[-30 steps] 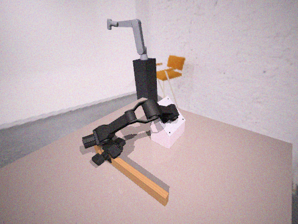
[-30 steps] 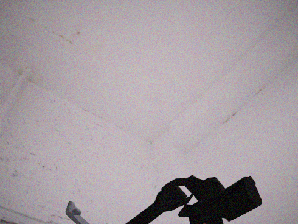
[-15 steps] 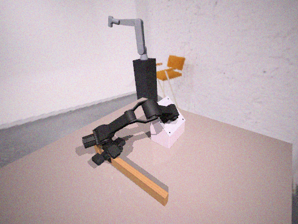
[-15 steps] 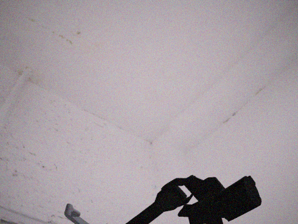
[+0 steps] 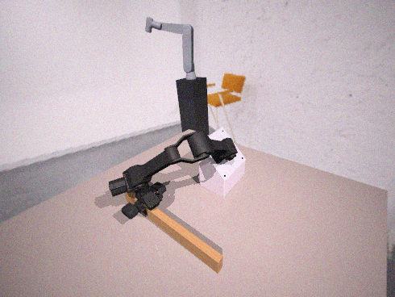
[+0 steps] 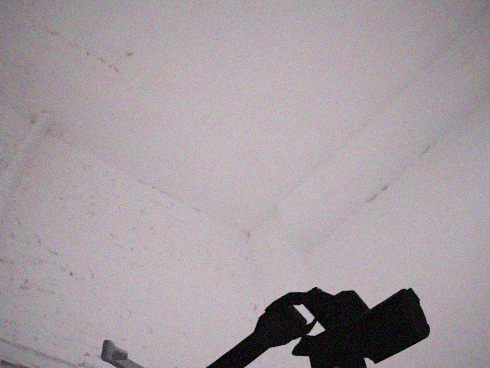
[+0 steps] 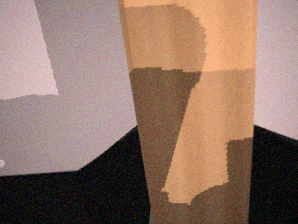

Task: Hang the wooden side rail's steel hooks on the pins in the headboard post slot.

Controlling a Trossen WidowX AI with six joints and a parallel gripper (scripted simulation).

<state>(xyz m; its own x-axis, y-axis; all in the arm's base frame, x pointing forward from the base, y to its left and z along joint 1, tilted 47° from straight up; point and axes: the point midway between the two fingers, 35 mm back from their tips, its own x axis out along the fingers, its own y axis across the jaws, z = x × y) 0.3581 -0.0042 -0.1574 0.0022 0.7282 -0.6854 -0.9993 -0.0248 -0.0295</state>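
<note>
The wooden side rail (image 5: pixel 185 236) (image 7: pixel 200 100) is a long light-brown beam lying across the middle of the table (image 5: pixel 302 226). Its near end rests on the table top. My gripper (image 5: pixel 141 203) is shut on the rail close to its far left end. In the wrist view the rail fills the middle of the picture, with shadows across it. The steel hooks on the rail's end are hidden by the gripper. A tall dark upright block (image 5: pixel 193 102) stands behind the arm's base; I see no slot or pins on it. In the exterior view the arm's dark outline (image 6: pixel 345 330) and part of a grey arm show.
The arm's white base block (image 5: pixel 226 177) stands on the table behind the rail. A grey robot arm (image 5: pixel 183 40) rises from the dark block. An orange chair (image 5: pixel 227 93) stands by the back wall, off the table.
</note>
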